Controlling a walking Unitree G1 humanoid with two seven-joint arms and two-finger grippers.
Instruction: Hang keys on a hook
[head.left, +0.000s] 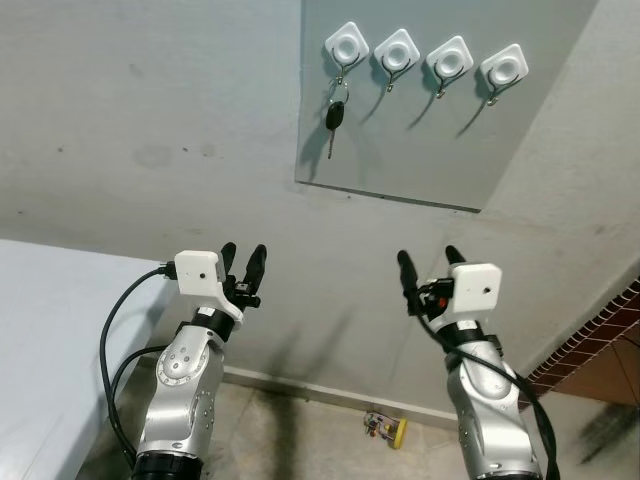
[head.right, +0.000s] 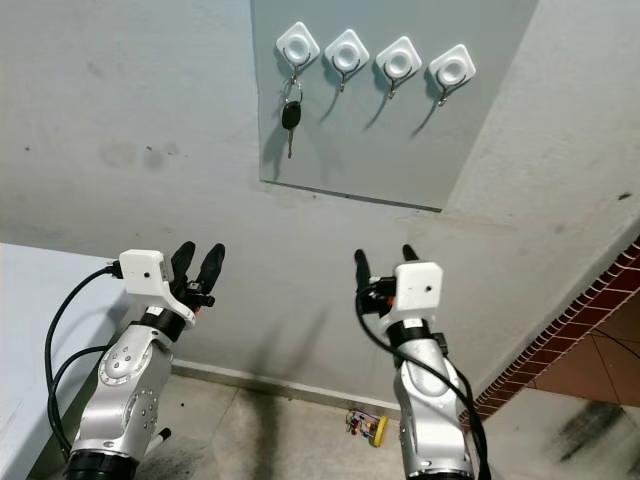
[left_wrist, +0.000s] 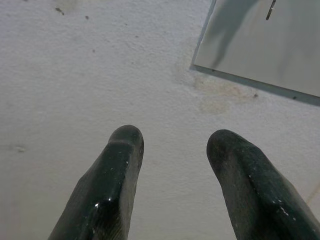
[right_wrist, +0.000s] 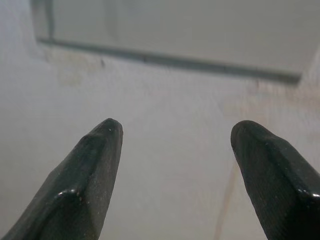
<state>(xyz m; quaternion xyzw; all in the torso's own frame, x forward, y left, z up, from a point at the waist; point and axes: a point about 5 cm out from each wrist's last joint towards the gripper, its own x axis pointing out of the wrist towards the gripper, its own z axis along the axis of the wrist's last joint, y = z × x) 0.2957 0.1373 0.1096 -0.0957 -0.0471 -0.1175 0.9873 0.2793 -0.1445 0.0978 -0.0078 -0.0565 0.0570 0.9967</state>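
Hanging by its ring from the leftmost white square hook (head.left: 346, 44), the black-headed key (head.left: 335, 117) looks placed, so left hand (head.left: 244, 262) and right hand (head.left: 428, 263) hover below, fingers apart and empty.

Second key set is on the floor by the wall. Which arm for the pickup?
Right, probably. The keys on the floor lie well below the right gripper, far from the left gripper. Both are open and empty; one key already hangs on a hook.

Silver arms, white wrist cam boxes, blk cables — blk tapered fingers (left_wrist: 110, 195).
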